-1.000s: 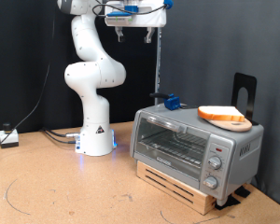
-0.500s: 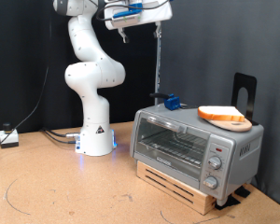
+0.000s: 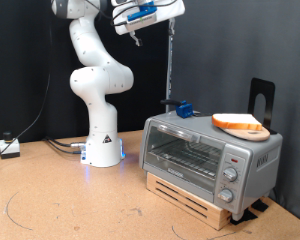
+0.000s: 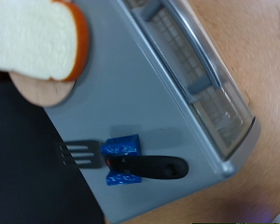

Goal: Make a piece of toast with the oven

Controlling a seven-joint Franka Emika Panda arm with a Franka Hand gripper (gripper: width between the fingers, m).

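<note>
1. The gripper (image 3: 136, 33) hangs high above the oven (image 3: 210, 155); it is open.
2. Far below it, the toast (image 3: 240, 123) lies on a board (image 4: 42, 91) atop the oven, door closed.

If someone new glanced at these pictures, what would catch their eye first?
Probably the white arm, its gripper raised high at the exterior view's top. Next, the silver oven at the exterior view's right, door closed, with the piece of toast on a round board on its roof, beside a blue block.
</note>
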